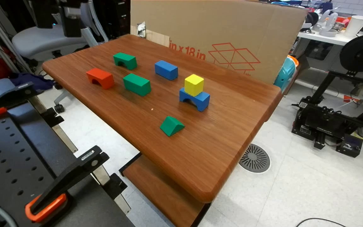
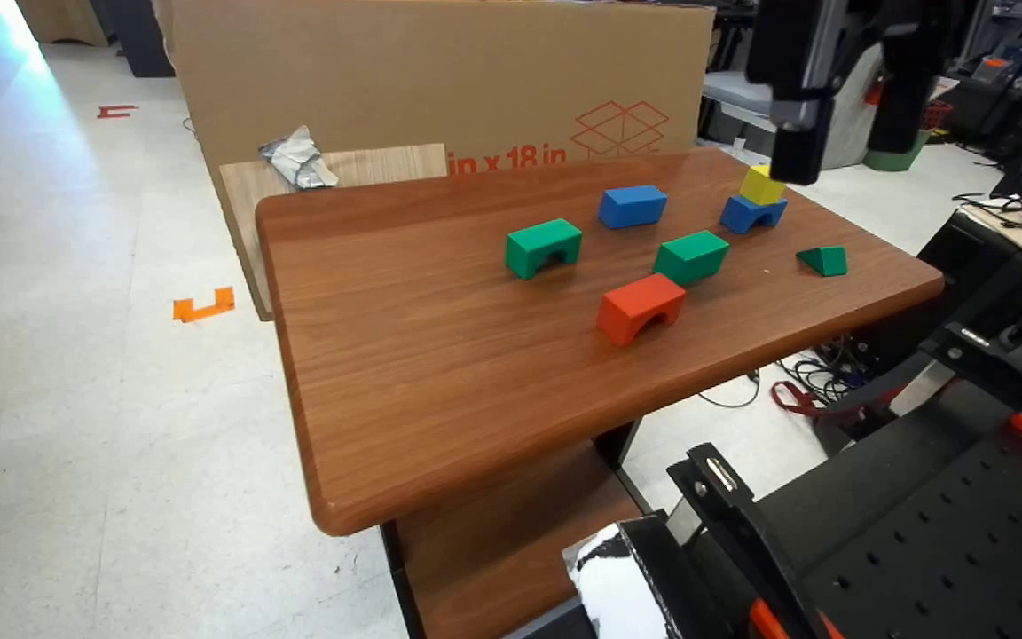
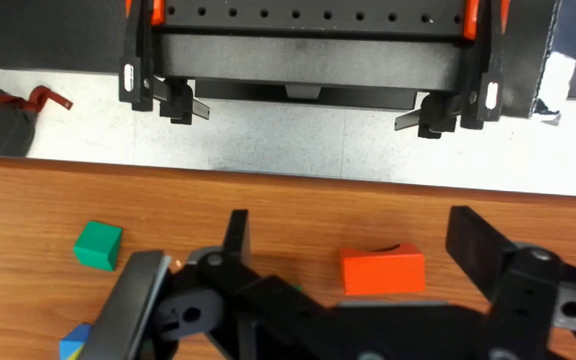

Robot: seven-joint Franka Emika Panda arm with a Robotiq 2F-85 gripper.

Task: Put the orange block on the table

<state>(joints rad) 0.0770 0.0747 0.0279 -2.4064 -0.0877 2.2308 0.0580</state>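
"On the table [image 1: 219, 151], in an exterior view, why does the orange block [image 1: 101, 78] sit so?"

"Arch down, on its two feet; probably its steadiest pose. The yellow cube [image 1: 194, 85] perches on a blue arch [image 1: 203, 101] that stands likewise."

"Any writing?"

"'in x 18 in', in red, on the cardboard box [image 1: 219, 22], which I guess serves as a screen. The black printer [image 1: 326, 121] has lettering like CREALITY, too tiny to swear by."

"And the gripper [image 2: 846, 160]?"

"In an exterior view it hangs high, jaws apart, holding nothing. The red print reads the same there."

"And the wrist view?"

"Jaws wide, the orange block framed between them but lower down, unheld. Two clamps [image 3: 137, 75] pinch the perforated board [image 3: 313, 25], presumably against shifting."

"So is it finished?"

"The orange block already lies on the table, so I'd judge yes, unless another spot is meant."
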